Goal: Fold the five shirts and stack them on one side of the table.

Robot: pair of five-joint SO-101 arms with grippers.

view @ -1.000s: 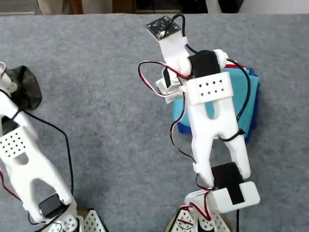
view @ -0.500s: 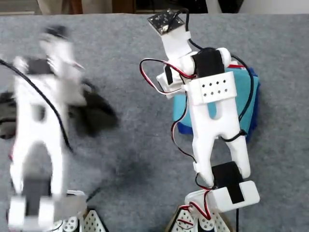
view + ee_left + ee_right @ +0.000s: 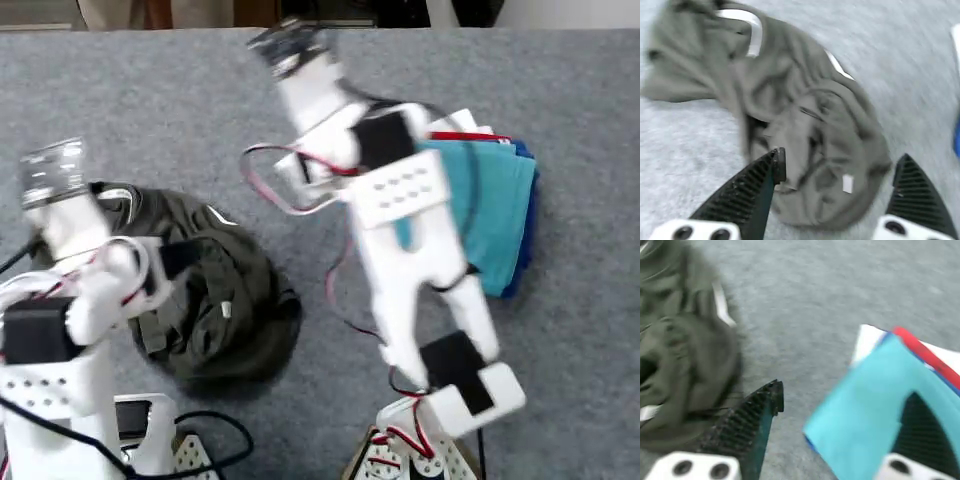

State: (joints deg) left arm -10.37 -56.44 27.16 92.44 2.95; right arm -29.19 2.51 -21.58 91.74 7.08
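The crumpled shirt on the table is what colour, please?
The crumpled shirt is dark olive green, clearest in the high view.

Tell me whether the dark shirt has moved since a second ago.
Yes. The dark shirt was at the high view's left edge; it now lies farther in, nearer the folded stack.

A crumpled dark olive shirt lies well apart from the folded stack, teal on top.
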